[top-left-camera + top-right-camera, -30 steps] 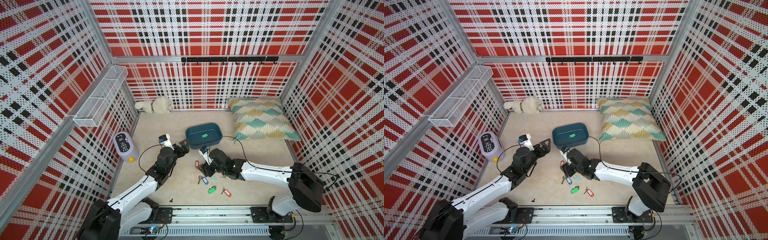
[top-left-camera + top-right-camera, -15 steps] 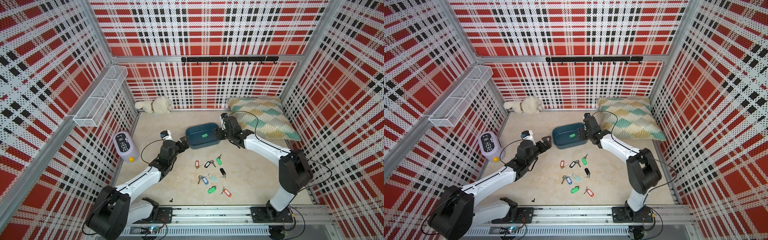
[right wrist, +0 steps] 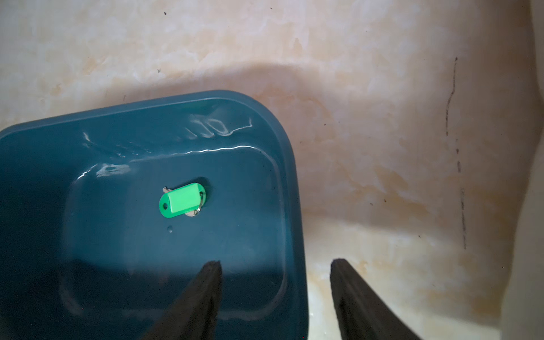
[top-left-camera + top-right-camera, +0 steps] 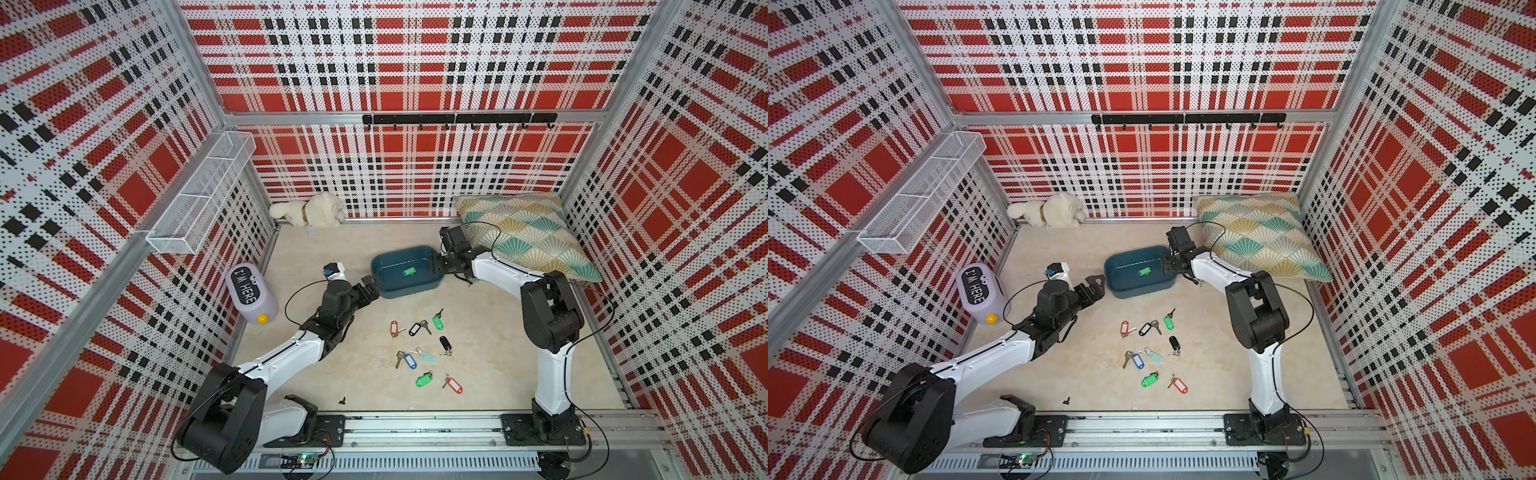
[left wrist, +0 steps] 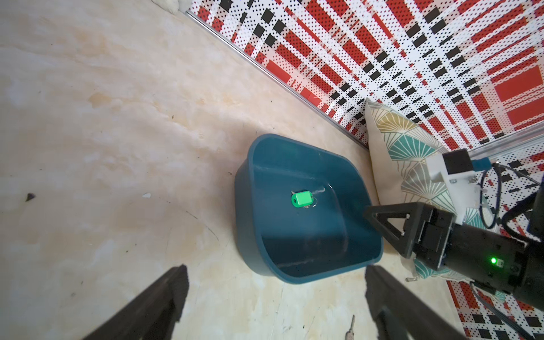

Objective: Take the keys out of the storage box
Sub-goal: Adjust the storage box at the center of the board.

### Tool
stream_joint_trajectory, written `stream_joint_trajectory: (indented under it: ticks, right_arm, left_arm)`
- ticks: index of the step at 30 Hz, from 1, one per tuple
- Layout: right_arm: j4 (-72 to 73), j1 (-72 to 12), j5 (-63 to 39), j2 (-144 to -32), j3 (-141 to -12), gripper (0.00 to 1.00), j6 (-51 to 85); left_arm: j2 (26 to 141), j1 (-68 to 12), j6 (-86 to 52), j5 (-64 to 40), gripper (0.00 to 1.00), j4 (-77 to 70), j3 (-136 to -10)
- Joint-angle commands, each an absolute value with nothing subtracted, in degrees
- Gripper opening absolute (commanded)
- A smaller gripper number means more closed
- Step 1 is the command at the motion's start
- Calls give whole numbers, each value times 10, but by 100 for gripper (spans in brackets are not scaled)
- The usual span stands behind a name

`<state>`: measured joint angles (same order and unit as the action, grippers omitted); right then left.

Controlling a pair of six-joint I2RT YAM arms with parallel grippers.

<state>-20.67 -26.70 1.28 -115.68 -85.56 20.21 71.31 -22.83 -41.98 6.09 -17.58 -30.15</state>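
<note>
One green-tagged key (image 3: 182, 203) (the last one) is left in the storage box (image 3: 176, 100). The right gripper (image 3: 274, 262), astride its wall, and the left gripper (image 5: 275, 269) are released; the key must be pinched next.

The right gripper (image 4: 434, 266) has left the keys (image 4: 410, 360) on the floor. It now stands at the storage box (image 4: 407, 291) end nearest the pillow (image 4: 523, 237), jaws apart astride the rim.
</note>
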Motion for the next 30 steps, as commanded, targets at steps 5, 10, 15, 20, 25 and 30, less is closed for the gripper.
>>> stream_joint_trajectory:
  ticks: [5,10,15,20,25,30]
  right_arm:
    - [-144,-293,-58,-1049,-782,73,73]
    - [-180,-304,-182,-1091,-810,76,-20]
    - [-235,-306,-260,-1166,-871,78,-97]
    - [-255,-306,-306,-1195,-893,77,-144]
    - [-253,-306,-315,-1199,-890,76,-153]
    - [-263,-306,-315,-1224,-907,74,-162]
  left_arm:
    - [699,-221,-416,59,100,-181,-301]
    - [682,-218,-413,67,99,-173,-295]
    - [662,-215,-408,76,100,-160,-282]
    - [633,-204,-404,82,100,-148,-263]
    - [627,-197,-402,79,100,-153,-258]
    - [635,-192,-400,75,100,-153,-260]
